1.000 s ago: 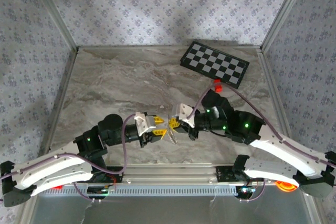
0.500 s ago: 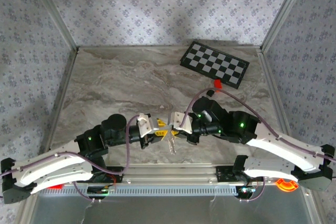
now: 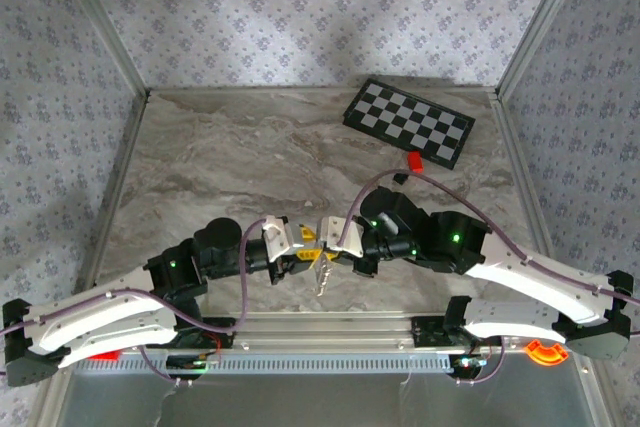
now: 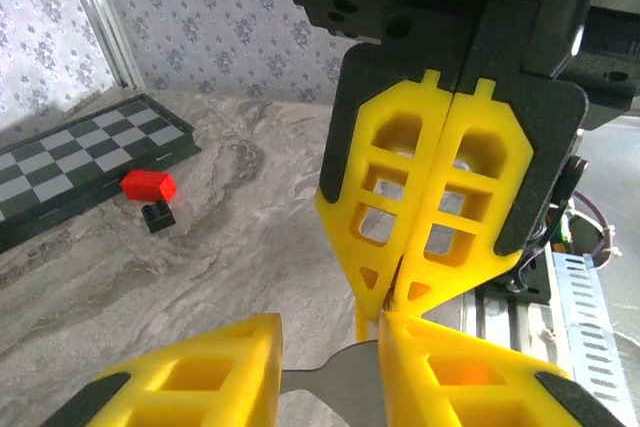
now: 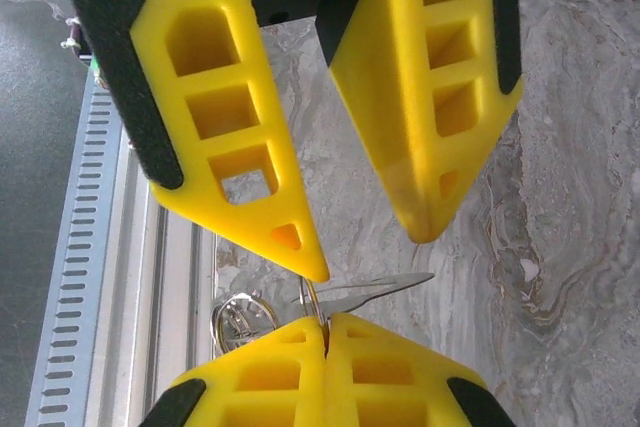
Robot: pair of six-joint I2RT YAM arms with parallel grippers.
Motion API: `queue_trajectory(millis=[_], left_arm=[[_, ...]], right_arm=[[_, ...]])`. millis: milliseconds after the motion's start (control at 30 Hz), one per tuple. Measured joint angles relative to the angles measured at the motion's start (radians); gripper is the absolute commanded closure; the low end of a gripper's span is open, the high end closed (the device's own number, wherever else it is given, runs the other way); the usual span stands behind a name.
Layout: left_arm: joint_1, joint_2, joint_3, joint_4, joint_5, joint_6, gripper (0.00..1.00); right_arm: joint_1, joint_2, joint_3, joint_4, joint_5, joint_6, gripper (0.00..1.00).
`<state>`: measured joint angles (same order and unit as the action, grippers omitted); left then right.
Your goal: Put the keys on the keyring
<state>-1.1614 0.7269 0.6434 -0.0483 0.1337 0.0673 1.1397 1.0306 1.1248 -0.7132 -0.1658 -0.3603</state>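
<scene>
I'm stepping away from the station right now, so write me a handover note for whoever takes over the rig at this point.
State of the left gripper: jaws apart, tips close to the ring, nothing clamped.
State of the right gripper: jaws shut on the thin wire of the keyring.
The keys hang in a cluster under the two grippers, near the front edge of the table.
Done: the ring is in the right grip. Whether every key is already threaded cannot be told.
Left: thread any loose key, then set the ring down.
</scene>
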Motion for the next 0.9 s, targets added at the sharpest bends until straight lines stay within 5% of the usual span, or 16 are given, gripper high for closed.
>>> queue_trajectory(millis=[900], left_arm=[[-0.006, 0.023, -0.018, 0.030, -0.004, -0.007, 0.79]], right_arm=[[0.006, 0.000, 0.000, 0.007, 0.024, 0.000, 1.00]])
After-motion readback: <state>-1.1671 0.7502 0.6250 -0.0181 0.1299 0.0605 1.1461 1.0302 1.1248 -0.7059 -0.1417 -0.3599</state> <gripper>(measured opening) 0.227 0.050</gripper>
